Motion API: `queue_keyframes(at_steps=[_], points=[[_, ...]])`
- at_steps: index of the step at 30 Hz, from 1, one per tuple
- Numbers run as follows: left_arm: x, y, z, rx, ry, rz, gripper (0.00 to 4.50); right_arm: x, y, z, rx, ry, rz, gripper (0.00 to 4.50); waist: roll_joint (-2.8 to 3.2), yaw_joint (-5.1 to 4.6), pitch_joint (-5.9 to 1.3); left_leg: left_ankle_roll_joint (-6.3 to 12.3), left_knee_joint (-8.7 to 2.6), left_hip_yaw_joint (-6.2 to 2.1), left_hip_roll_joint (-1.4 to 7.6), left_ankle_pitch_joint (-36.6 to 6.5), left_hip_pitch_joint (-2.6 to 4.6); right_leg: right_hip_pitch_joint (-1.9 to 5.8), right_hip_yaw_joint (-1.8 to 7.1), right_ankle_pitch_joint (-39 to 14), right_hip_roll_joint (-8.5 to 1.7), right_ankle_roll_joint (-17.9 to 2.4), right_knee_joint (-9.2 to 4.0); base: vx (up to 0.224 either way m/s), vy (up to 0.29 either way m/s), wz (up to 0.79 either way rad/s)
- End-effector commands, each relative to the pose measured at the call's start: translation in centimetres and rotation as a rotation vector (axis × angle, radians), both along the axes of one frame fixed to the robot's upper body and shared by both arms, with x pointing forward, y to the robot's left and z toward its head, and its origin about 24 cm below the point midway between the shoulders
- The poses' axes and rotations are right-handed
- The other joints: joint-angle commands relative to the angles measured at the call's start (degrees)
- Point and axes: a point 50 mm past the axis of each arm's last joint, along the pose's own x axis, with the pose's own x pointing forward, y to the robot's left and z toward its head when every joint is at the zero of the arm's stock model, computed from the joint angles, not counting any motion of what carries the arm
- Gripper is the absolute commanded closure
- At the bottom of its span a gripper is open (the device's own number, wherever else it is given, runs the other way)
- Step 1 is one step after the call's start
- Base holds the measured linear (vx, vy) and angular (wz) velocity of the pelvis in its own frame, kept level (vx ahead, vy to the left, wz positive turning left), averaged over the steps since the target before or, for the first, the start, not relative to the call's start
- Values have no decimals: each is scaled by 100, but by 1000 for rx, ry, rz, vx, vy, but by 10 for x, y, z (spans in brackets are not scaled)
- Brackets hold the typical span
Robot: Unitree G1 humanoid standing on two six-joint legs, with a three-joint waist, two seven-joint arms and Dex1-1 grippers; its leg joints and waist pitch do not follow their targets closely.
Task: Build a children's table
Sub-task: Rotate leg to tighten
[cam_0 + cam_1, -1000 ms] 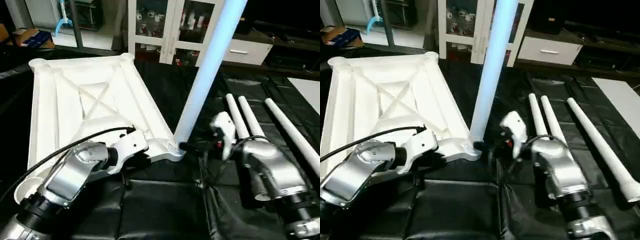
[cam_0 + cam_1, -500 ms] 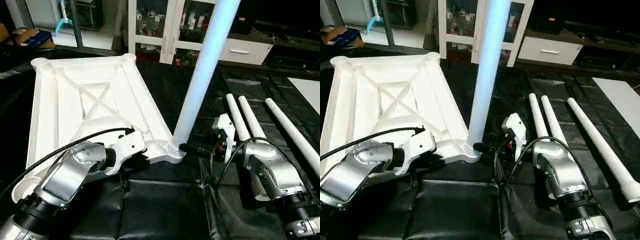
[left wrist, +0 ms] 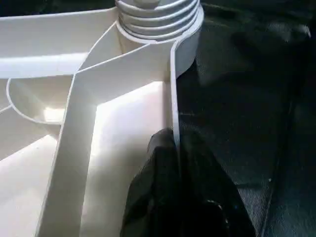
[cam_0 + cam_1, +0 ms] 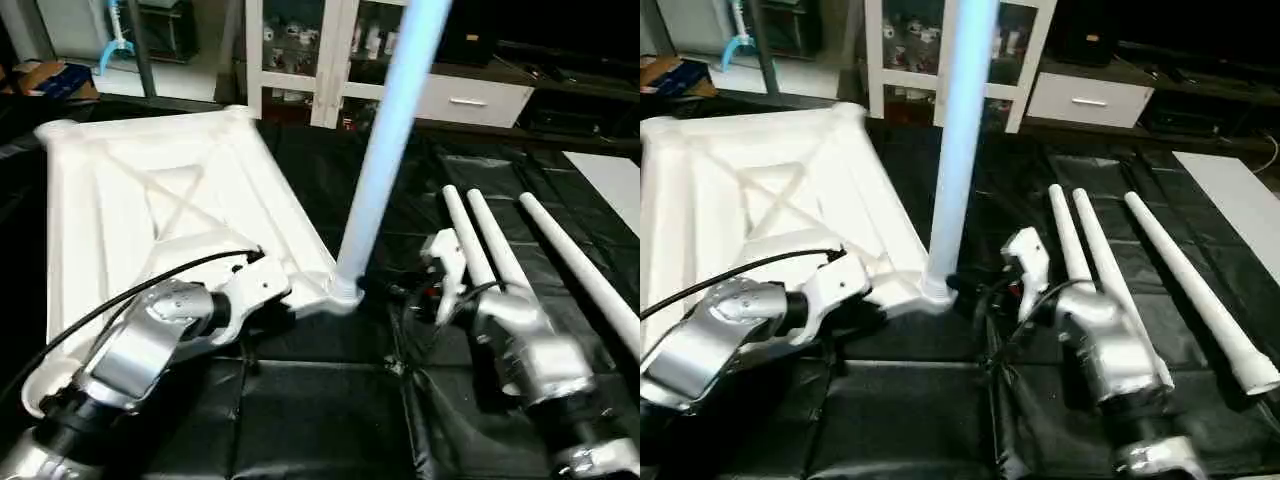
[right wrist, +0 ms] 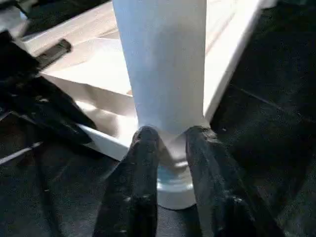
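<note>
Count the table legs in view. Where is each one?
4. One leg stands upright in the top's near corner socket. Three lie side by side on the black cover to its right.

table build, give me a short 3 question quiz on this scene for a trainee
1. True or false: one leg stands upright in a corner socket of the top.
2. How many legs lie loose on the black cover?
3. What does the left gripper pinch? A) the top's edge wall B) a loose leg C) a cable

Key
1. True. Its threaded end sits in the near corner socket, with the right gripper fingers at its base.
2. Three, side by side beyond the right arm.
3. A. Its fingers are shut on the thin edge wall near the socket.
</note>
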Motion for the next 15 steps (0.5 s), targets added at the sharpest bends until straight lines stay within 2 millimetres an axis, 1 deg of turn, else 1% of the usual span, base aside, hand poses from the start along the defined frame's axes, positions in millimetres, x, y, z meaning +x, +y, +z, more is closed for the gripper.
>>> queue_keyframes(at_steps=[1, 2, 4, 5, 7, 8, 10, 12, 14, 15], points=[[-8, -22, 1, -32, 14, -112, 450, 2, 0, 2, -24, -31, -42, 358, 107, 9, -313, 114, -466, -87, 298, -562, 32, 262, 225, -396, -401, -1371, -423, 0, 0, 0], [-8, -22, 1, -31, 12, -116, 450, 3, -1, 4, -7, -37, -50, 348, 118, 1, -309, 142, -467, -85, 298, -575, 30, 258, 227, -352, -402, -1388, -425, 0, 0, 0], [-8, -22, 0, -29, 11, -119, 450, 3, -2, 7, 31, -24, -44, 340, 109, -7, -309, 161, -468, -86, 302, -619, 35, 263, 227, -367, -402, -1406, -429, 0, 0, 0], [-8, -22, 0, -27, 12, -121, 450, 3, -4, 8, 34, -24, -41, 333, 123, -10, -312, 172, -467, -85, 304, -618, 38, 264, 226, -331, -400, -1424, -427, 0, 0, 0], [-8, -22, -1, -19, 13, -123, 450, 5, -8, 10, 19, -40, -38, 307, 126, -12, -310, 193, -466, -86, 306, -585, 35, 265, 226, -259, -399, -1451, -420, 0, 0, 0], [-8, -22, -1, -15, 13, -124, 450, 5, -9, 11, 7, -50, -39, 301, 120, -10, -316, 208, -459, -82, 306, -551, 39, 267, 225, -208, -400, -1463, -416, 0, 0, 0], [-8, -22, -1, -14, 14, -123, 450, 5, -10, 12, 12, -47, -22, 288, 124, 2, -316, 241, -455, -77, 309, -495, 43, 269, 225, -129, -401, -1495, -408, 0, 0, 0], [-8, -22, -1, -14, 15, -124, 450, 4, -10, 12, 20, -39, 0, 264, 115, 10, -317, 260, -450, -74, 307, -474, 40, 273, 226, -102, -402, -1505, -406, 0, 0, 0], [-9, -22, 0, -14, 19, -131, 450, 4, -10, 14, 26, -32, 31, 256, 106, 29, -317, 296, -447, -72, 310, -434, 39, 278, 227, -70, -407, -1520, -402, 0, 0, 0], [-9, -22, 0, -14, 19, -133, 450, 4, -10, 15, 28, -31, 36, 253, 113, 45, -318, 311, -446, -71, 316, -440, 54, 268, 224, -84, -407, -1525, -399, 0, 0, 0]])
